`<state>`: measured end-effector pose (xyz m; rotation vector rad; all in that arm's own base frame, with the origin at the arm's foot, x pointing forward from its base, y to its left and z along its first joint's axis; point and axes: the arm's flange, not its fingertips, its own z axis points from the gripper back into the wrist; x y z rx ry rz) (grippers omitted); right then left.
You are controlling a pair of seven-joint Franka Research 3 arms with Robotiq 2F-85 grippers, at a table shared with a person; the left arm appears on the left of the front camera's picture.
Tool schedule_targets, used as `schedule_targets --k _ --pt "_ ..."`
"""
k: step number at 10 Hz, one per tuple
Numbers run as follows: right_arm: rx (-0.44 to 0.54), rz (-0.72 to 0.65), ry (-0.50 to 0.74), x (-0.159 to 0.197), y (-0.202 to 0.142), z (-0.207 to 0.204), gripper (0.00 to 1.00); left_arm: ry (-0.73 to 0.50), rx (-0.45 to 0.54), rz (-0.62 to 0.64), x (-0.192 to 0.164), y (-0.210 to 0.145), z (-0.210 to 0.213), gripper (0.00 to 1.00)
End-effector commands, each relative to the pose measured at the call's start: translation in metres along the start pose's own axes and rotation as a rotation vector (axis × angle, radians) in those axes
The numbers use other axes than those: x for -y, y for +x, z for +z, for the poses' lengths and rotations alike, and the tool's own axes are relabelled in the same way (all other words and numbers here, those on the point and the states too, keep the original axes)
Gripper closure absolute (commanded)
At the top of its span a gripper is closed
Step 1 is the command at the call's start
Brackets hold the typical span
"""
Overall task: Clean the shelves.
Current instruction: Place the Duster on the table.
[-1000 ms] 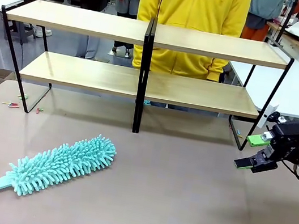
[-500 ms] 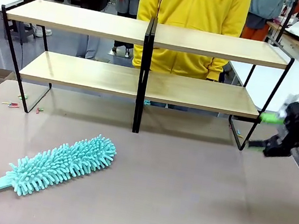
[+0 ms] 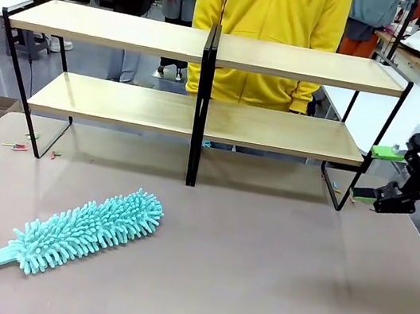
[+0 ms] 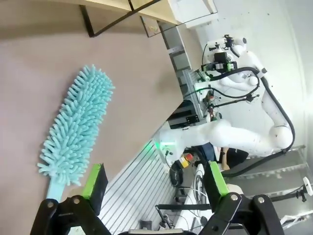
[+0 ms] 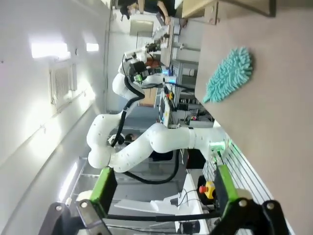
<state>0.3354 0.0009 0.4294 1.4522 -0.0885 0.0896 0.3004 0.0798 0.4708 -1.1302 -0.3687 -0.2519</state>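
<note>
I see the shelves [image 3: 204,84] — a wide two-tier rack of four light wooden boards on a thin black metal frame with a black centre post — standing at the far side of the grey-brown worktop [image 3: 256,269]. Every board looks bare. Directly behind the rack stands a person in a bright yellow hooded top [image 3: 270,22], pressed close to its far edge.

In front of the rack, toward its left half and well apart from it, a turquoise fluffy microfibre duster with a pale flat handle [image 3: 72,235] lies flat on the worktop, its head angled toward the centre post and its handle pointing away from the rack to the near left corner.

My right tool [image 3: 376,174] hovers just off the rack's right end, level with the lower board, its two green-padded fingers spread wide and holding nothing. In the right wrist view the same fingers [image 5: 103,188] stand well apart with only the room between them.

My left tool [image 4: 154,182] appears in the left wrist view, fingers parted wide and empty, with the duster's handle end just beyond one pad — not touching it, as far as I can tell.
</note>
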Motion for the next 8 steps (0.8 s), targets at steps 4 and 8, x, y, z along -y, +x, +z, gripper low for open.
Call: schedule_targets --k 4,8 --pt "-0.025 0.023 0.001 0.0035 -0.0029 0.0006 0.00 0.009 -0.005 -0.016 0.0012 -0.0023 -0.0047 0.00" --pt "-0.025 0.023 0.001 0.0035 -0.0029 0.0006 0.00 0.009 -0.005 -0.016 0.0012 -0.0023 -0.0047 0.00"
